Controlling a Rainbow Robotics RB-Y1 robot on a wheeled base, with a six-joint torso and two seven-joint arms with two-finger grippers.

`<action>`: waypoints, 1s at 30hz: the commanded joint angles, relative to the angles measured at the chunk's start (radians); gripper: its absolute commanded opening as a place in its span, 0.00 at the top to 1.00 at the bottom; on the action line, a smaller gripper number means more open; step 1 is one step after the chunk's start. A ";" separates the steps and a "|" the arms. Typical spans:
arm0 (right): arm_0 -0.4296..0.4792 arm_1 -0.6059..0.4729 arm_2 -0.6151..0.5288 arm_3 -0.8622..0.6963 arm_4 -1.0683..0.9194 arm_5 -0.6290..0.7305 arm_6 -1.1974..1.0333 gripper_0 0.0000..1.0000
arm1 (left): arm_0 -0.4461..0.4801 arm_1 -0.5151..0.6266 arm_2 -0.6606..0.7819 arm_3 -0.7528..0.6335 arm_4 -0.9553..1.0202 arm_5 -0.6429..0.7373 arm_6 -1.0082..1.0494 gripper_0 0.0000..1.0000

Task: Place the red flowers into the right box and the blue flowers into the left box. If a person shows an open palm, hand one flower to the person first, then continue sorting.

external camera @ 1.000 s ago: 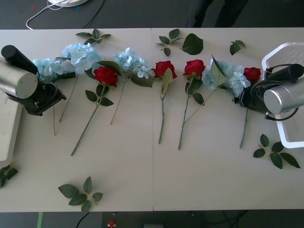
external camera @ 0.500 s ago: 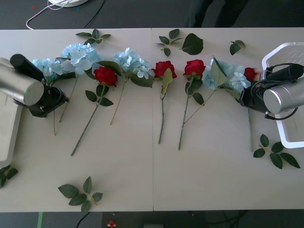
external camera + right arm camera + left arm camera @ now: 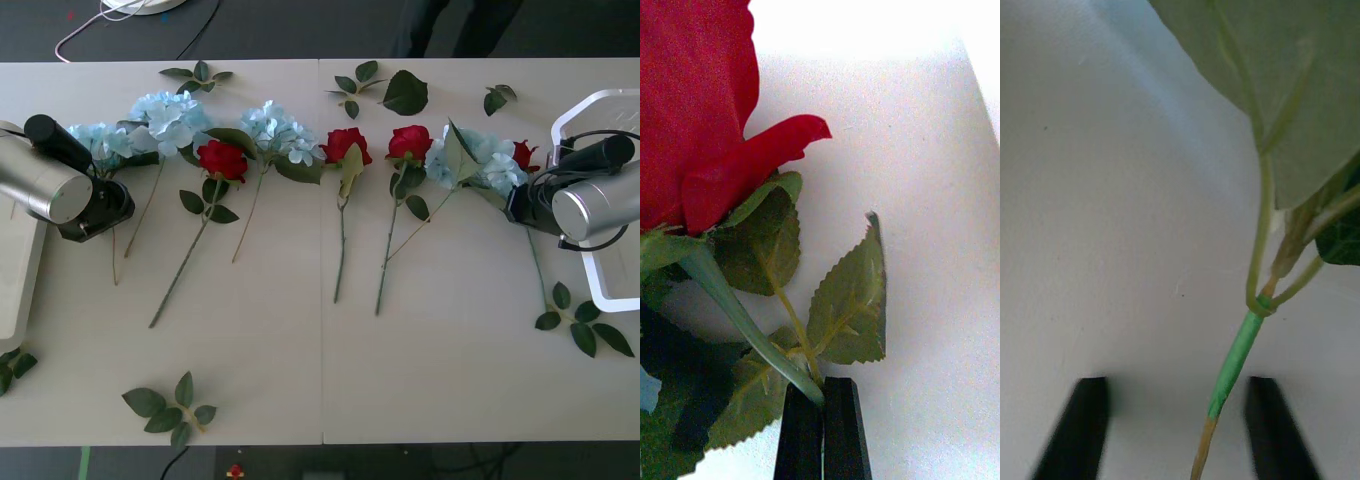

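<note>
Red silk roses (image 3: 222, 160) and pale-blue hydrangea clusters (image 3: 276, 131) lie in a row across the beige table (image 3: 300, 370) in the front view; the right gripper (image 3: 519, 207) sits beside the white rounded-rim tray (image 3: 600, 102), the left gripper (image 3: 103, 208) near the flat off-white tray (image 3: 18, 290).

Right wrist view: black fingers (image 3: 839, 435) pressed together, pinching a rose's green stem (image 3: 737, 315).

Left wrist view: black fingers (image 3: 1082, 435) spread either side of a hydrangea's green stem (image 3: 1234, 364).

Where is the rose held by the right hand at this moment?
In the front view the rose sits at the table's right end, its bloom between a blue hydrangea and the white tray, its stem clamped in the right hand.
</note>
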 commanded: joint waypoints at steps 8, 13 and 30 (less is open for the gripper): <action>0.080 -0.016 -0.247 -0.356 0.177 0.312 0.036 1.00 | -0.110 0.001 -0.005 -0.006 0.001 0.119 -0.072 1.00; 0.088 -0.051 -0.304 -0.458 0.276 0.397 0.117 1.00 | -0.173 0.007 0.052 -0.011 0.004 0.222 -0.110 1.00; 0.006 -0.173 -0.390 -0.142 0.234 0.199 0.412 1.00 | -0.194 0.095 0.897 -0.152 -0.028 0.943 -0.848 1.00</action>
